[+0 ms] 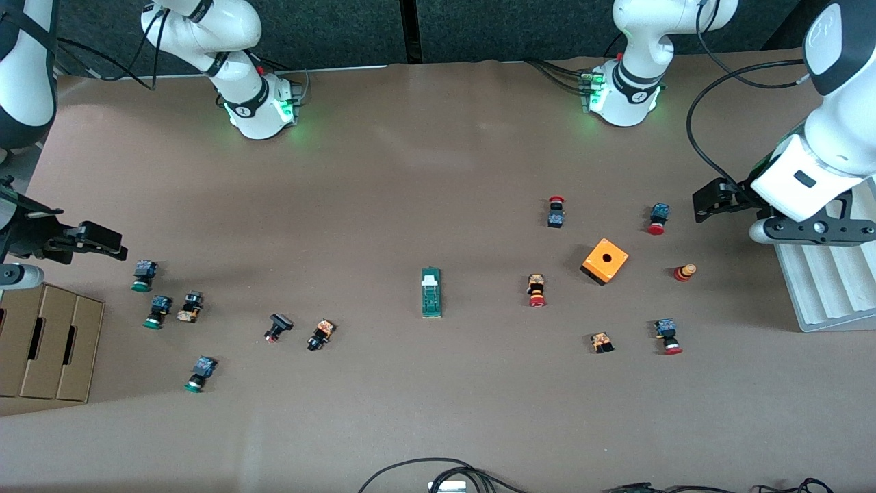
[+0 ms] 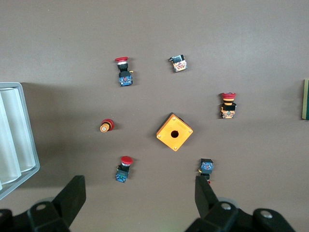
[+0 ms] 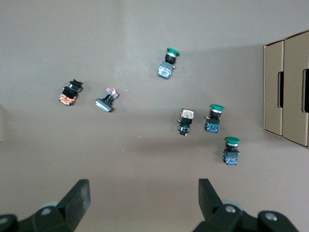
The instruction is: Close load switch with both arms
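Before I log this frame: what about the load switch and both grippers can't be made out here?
- Load switch: front view, too small to tell whether it is open or closed.
- Load switch, left wrist view: cut by the picture edge, only a sliver shows.
- Right gripper: front view, arm cut off by the edge.
- Left gripper: front view, both jaws overlap, gap hidden.

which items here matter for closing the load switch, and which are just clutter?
Job:
load switch, mid-table, untouched
left gripper, open, over the left arm's end
right gripper, open, over the right arm's end

Clutter:
orange box
red buttons
green buttons
cardboard box
white tray
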{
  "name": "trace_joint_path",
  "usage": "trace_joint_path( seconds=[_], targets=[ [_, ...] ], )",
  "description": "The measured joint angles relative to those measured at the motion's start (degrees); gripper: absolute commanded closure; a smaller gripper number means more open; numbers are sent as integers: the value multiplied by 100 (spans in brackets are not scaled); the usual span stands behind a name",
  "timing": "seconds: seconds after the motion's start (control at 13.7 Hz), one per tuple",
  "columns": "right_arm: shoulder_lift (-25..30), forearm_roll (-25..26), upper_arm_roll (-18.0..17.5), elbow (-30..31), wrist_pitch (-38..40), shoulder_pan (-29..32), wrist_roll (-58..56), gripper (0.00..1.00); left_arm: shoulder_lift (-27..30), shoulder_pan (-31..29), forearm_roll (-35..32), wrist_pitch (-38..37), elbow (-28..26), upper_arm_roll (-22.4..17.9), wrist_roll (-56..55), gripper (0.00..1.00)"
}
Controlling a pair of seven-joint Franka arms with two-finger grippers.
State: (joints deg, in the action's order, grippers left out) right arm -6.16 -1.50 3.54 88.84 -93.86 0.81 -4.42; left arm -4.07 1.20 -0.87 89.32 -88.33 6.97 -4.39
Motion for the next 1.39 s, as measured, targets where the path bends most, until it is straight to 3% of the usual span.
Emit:
trace_joint_path(
  seconds=[0.36, 0.8, 1.17, 1.39],
  targets=[
    [-1, 0, 3, 0, 0, 9, 0, 0, 0, 1, 0, -1, 0, 9, 0, 0],
    [-18, 0, 2, 0, 0, 9, 0, 0, 1, 22, -358, -1, 18, 460, -49, 0],
    [-56, 0, -10, 0, 0, 5, 0, 0, -7, 39, -429, 0, 75, 523, -57, 0],
    [-83, 0, -16, 0, 0, 4, 0, 0, -108, 469, -406, 3, 202, 544, -914, 0]
  ],
)
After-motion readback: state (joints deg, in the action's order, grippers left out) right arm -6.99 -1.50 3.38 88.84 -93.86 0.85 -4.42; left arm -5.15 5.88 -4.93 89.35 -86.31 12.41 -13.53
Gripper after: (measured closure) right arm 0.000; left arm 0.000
